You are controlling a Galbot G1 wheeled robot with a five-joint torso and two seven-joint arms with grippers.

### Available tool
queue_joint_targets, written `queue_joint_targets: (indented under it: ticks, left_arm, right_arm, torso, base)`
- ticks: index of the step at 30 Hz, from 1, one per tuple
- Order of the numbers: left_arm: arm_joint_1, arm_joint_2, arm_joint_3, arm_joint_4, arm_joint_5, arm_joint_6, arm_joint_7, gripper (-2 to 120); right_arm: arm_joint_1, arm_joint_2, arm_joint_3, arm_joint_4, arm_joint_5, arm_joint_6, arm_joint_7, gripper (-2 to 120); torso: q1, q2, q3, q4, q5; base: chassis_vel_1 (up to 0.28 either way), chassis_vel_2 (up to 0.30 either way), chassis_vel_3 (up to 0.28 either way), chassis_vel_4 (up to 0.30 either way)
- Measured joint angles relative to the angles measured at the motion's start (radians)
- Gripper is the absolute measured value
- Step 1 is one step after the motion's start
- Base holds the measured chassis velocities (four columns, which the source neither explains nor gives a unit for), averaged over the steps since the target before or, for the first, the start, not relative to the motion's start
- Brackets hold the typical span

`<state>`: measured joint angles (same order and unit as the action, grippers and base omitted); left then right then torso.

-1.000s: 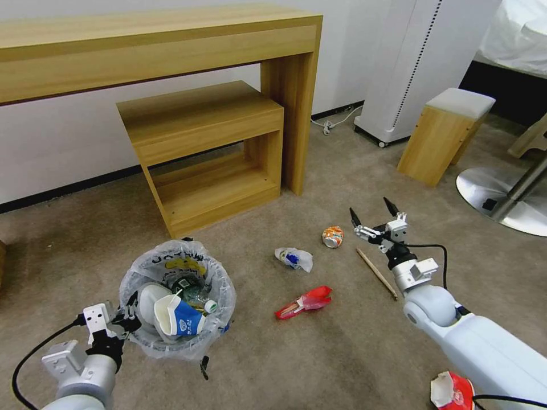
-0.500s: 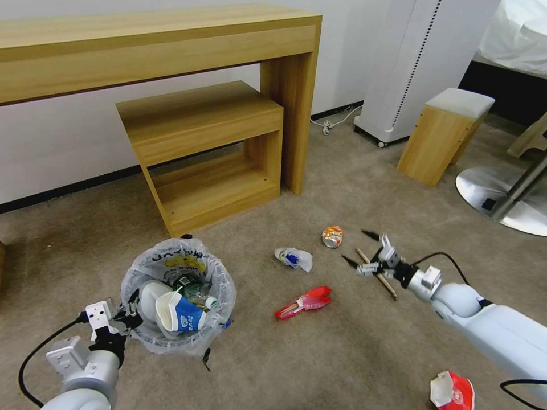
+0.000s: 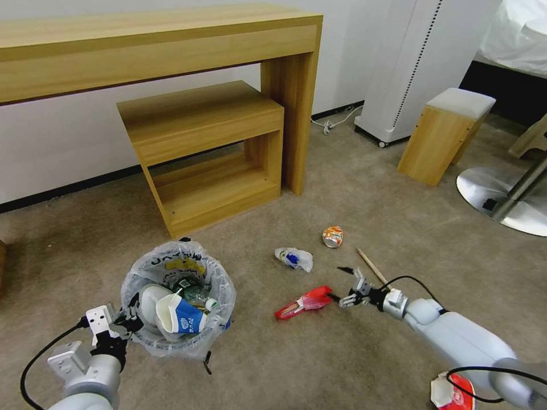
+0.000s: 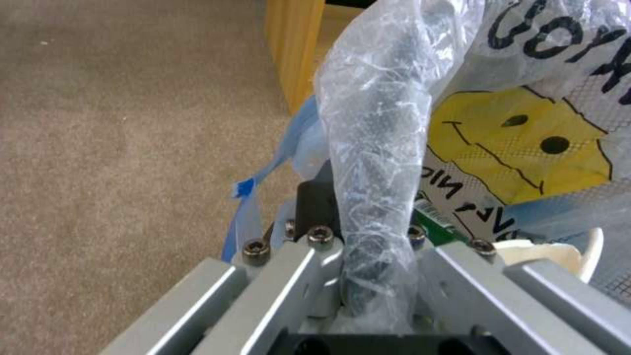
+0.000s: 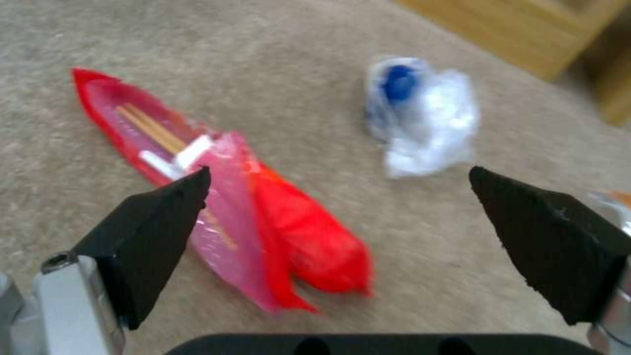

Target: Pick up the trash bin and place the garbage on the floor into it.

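Note:
The trash bin [image 3: 168, 254], lined with a clear printed bag, stands on the beige floor [image 3: 273, 364] and holds a white slipper and a blue-white cup. My left gripper [image 3: 129, 320] is shut on its bag-covered rim [image 4: 376, 231]. My right gripper [image 3: 341, 283] hovers low and open just right of a red wrapper [image 3: 305, 300]. In the right wrist view that red wrapper [image 5: 276, 227] lies between and below the open gripper [image 5: 338, 172], with a crumpled clear bottle [image 5: 421, 113] beyond. A crushed orange can [image 3: 333, 236], the bottle [image 3: 294, 258] and a wooden stick [image 3: 371, 266] lie nearby.
Another red-white wrapper [image 3: 453, 392] lies by my right arm. A wooden desk [image 3: 159, 40] with a low shelf unit [image 3: 205, 154] stands behind the bin. A white appliance [image 3: 416, 62], a wooden stool [image 3: 444, 134] and a chrome chair base [image 3: 501, 199] stand at the right.
My right gripper has swung down and left, from beside the orange can to just by the red wrapper, staying open. The left gripper and bin have barely shifted.

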<state>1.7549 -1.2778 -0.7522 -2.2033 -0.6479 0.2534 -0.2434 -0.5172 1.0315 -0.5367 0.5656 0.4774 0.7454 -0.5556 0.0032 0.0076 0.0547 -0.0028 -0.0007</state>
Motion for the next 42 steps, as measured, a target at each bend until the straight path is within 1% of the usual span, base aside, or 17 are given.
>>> queue_joint_targets:
  ticks: [2,3,5,6,9,11,15,18,23,30,32,33,35,38,39,41,42]
  left_arm:
    - [-0.001,-0.001,-0.001,0.000,-0.001,-0.001,0.000,1]
    - [-0.001,-0.002,-0.002,0.000,-0.001,-0.001,-0.001,1]
    - [-0.001,-0.002,-0.002,0.000,-0.001,-0.001,-0.001,1]
    - [0.000,-0.003,-0.002,0.000,-0.002,-0.002,-0.001,1]
    - [0.001,-0.004,-0.003,-0.003,-0.003,-0.003,-0.001,1]
    - [0.005,-0.003,-0.004,-0.012,-0.006,-0.003,-0.001,1]
    - [0.005,-0.002,-0.005,-0.015,-0.010,-0.003,-0.002,1]
    - [0.004,-0.002,-0.004,-0.017,-0.012,-0.004,-0.002,1]
    - [0.008,0.001,-0.005,-0.028,-0.016,-0.005,-0.003,1]
    - [0.015,0.009,-0.011,-0.040,-0.025,-0.006,-0.006,1]
    - [0.014,0.010,-0.012,-0.040,-0.025,-0.007,-0.007,1]
    - [0.013,0.011,-0.012,-0.040,-0.026,-0.008,-0.007,1]
    - [0.012,0.011,-0.011,-0.038,-0.026,-0.008,-0.007,1]
    - [0.008,0.013,-0.007,-0.035,-0.027,-0.009,-0.007,1]
    - [0.008,0.013,-0.007,-0.035,-0.027,-0.009,-0.007,1]
    - [0.005,0.016,-0.005,-0.033,-0.028,-0.009,-0.008,1]
    - [0.005,0.016,-0.005,-0.033,-0.028,-0.009,-0.008,1]
  right_arm:
    - [0.012,0.050,-0.009,-0.052,-0.005,0.011,-0.019,100]
    - [0.015,0.065,-0.012,-0.064,-0.006,0.011,-0.023,100]
    - [0.016,0.074,-0.013,-0.070,-0.006,0.011,-0.026,100]
    - [0.017,0.098,-0.019,-0.083,-0.007,0.009,-0.029,100]
    - [0.019,0.119,-0.024,-0.101,-0.008,0.007,-0.033,100]
    - [0.025,0.151,-0.027,-0.133,-0.019,0.008,-0.045,100]
    - [0.030,0.164,-0.027,-0.150,-0.022,0.005,-0.049,100]
    - [0.038,0.194,-0.024,-0.197,-0.034,0.003,-0.056,100]
    - [0.042,0.216,-0.010,-0.233,-0.051,0.003,-0.064,100]
    - [0.042,0.245,0.009,-0.266,-0.074,0.001,-0.066,96]
    - [0.041,0.248,0.016,-0.268,-0.082,0.003,-0.066,91]
    - [0.040,0.249,0.019,-0.267,-0.085,0.004,-0.066,84]
    - [0.040,0.249,0.020,-0.267,-0.087,0.005,-0.066,81]
    - [0.040,0.245,0.023,-0.264,-0.089,0.008,-0.071,64]
    - [0.040,0.245,0.023,-0.264,-0.089,0.008,-0.071,64]
    - [0.041,0.239,0.027,-0.260,-0.089,0.013,-0.081,53]
    - [0.041,0.239,0.027,-0.260,-0.089,0.013,-0.081,53]
  torso:
    - [0.000,0.000,0.000,0.0005,0.0010]
    - [0.000,0.000,0.000,0.0006,0.0006]
    - [0.000,0.000,0.000,0.0006,0.0002]
    - [0.000,0.000,0.000,0.0006,0.0005]
    - [0.000,0.000,0.000,0.0002,0.0004]
    - [0.000,0.000,0.000,0.0005,0.0007]
    - [0.000,0.000,0.000,0.0004,0.0005]
    - [0.000,0.000,0.000,0.0002,0.0005]
    - [0.000,0.000,0.000,0.0004,0.0006]
    - [0.000,0.000,0.000,0.0005,0.0006]
    - [0.000,0.000,0.000,0.0005,0.0006]
    - [0.000,0.000,0.000,0.0004,0.0006]
    - [0.000,0.000,0.000,0.0003,0.0006]
    - [0.000,0.000,0.000,0.0003,0.0006]
    - [0.000,0.000,0.000,0.0003,0.0006]
    - [0.000,0.000,0.000,0.0004,0.0007]
    - [0.000,0.000,0.000,0.0004,0.0007]
  base:
    - [0.000,0.000,0.000,0.000]
    - [0.000,0.000,0.000,0.000]
    - [0.000,0.000,0.000,0.000]
    - [0.000,0.000,0.000,0.000]
    - [0.000,0.000,0.000,0.000]
    - [0.000,0.000,0.000,0.000]
    - [0.000,0.000,0.000,0.000]
    - [0.000,0.000,0.000,0.000]
    - [0.000,0.000,0.000,0.000]
    - [0.000,0.000,0.000,0.000]
    - [0.000,0.000,0.000,0.000]
    - [0.000,0.000,0.000,0.000]
    - [0.000,0.000,0.000,0.000]
    - [0.000,0.000,0.000,0.000]
    - [0.000,0.000,0.000,0.000]
    - [0.000,0.000,0.000,0.000]
    - [0.000,0.000,0.000,0.000]
